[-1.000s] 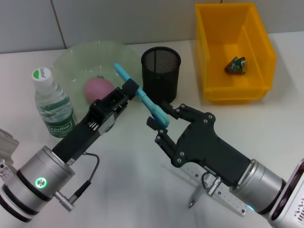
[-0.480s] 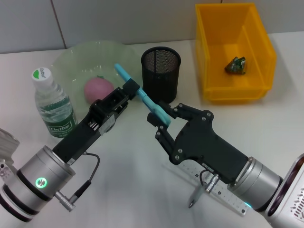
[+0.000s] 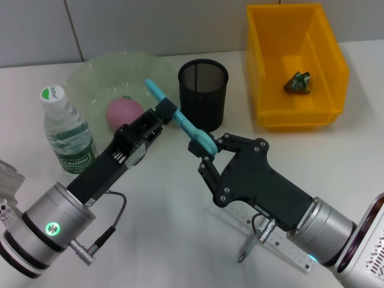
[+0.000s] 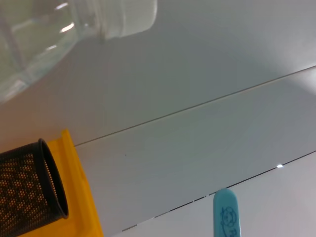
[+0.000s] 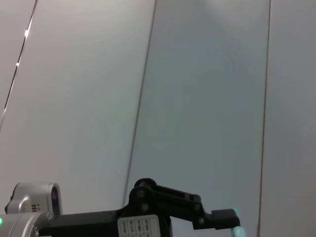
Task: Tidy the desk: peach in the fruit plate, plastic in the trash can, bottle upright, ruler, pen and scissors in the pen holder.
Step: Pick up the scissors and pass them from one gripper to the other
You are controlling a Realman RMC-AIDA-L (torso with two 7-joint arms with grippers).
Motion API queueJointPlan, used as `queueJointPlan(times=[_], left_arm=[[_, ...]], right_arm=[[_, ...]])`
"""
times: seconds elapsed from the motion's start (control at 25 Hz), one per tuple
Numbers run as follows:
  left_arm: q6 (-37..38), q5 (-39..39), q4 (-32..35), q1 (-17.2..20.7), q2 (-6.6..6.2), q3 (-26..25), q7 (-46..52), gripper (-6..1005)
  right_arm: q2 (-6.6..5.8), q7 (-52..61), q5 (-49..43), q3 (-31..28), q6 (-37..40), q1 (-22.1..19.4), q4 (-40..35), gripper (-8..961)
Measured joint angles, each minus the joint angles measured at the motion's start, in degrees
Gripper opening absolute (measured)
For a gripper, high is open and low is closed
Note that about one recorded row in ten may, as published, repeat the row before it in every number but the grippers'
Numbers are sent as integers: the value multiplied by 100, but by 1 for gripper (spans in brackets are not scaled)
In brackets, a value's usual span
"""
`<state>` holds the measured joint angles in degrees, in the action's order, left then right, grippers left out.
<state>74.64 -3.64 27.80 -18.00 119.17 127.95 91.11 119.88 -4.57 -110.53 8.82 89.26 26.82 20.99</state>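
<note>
My left gripper [image 3: 167,114] is shut on the light-blue scissors [image 3: 180,120], holding them slanted in the air in front of the black mesh pen holder [image 3: 203,93]. My right gripper [image 3: 210,150] is shut on the scissors' lower end. The scissors' rounded tip [image 4: 227,217] shows in the left wrist view. The pink peach [image 3: 125,112] lies in the green fruit plate [image 3: 90,72]. The bottle [image 3: 66,132] stands upright at the left. The ruler [image 3: 282,245] and pen [image 3: 245,249] lie on the table under my right arm. The plastic [image 3: 298,83] is in the yellow trash can [image 3: 327,66].
The white table runs back to a grey wall. The trash can stands at the back right, just right of the pen holder. The plate and the bottle fill the back left. Both arms cross the table's middle.
My right gripper has closed on the scissors' lower end. The left gripper has stayed almost still, holding the scissors.
</note>
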Motion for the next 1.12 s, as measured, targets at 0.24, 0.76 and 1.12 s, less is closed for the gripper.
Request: queueJointPlan(times=[0.24,0.76,1.12], left_arm=[[4,6,6,-13,1,-1,-32,316],[87,18,-14,31,4,-24,-32,415],[271,12,-48,23,-3,-71,-45,681]], right_arm=[[1,-1,-2,-1,1,3,2,136],[1,-1,-4,-134,34,-40,5,100],[0,58,5,-253,69,-35,1,79]])
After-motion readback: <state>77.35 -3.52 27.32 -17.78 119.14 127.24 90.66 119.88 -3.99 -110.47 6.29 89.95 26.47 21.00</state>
